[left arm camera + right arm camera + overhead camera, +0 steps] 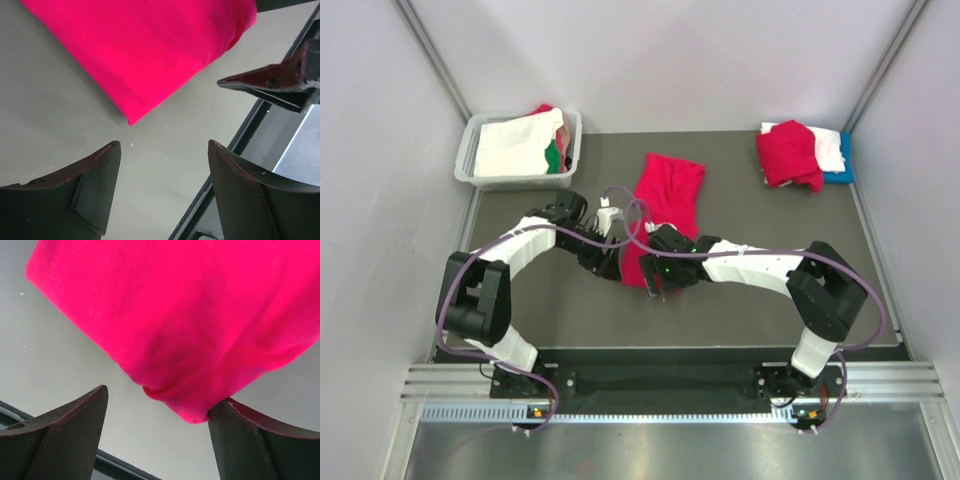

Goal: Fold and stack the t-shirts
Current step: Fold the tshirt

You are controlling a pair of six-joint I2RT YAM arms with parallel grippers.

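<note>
A red t-shirt (667, 197), folded into a long strip, lies in the middle of the table. Both grippers hang over its near end. My left gripper (609, 264) is open at the shirt's near left side; in the left wrist view its jaws (165, 150) frame bare mat, with the shirt's corner (131, 120) just ahead. My right gripper (655, 284) is open too (162, 395), and the shirt's near corner (192, 412) touches its right fingertip (227, 410). A stack of t-shirts (790, 152), red on top of white and blue, lies at the back right.
A pale plastic tub (470, 172) at the back left holds white, red and green cloth. The table's dark front rail (240, 140) runs on the near side of the grippers. One of the right gripper's fingers (270, 82) shows in the left wrist view.
</note>
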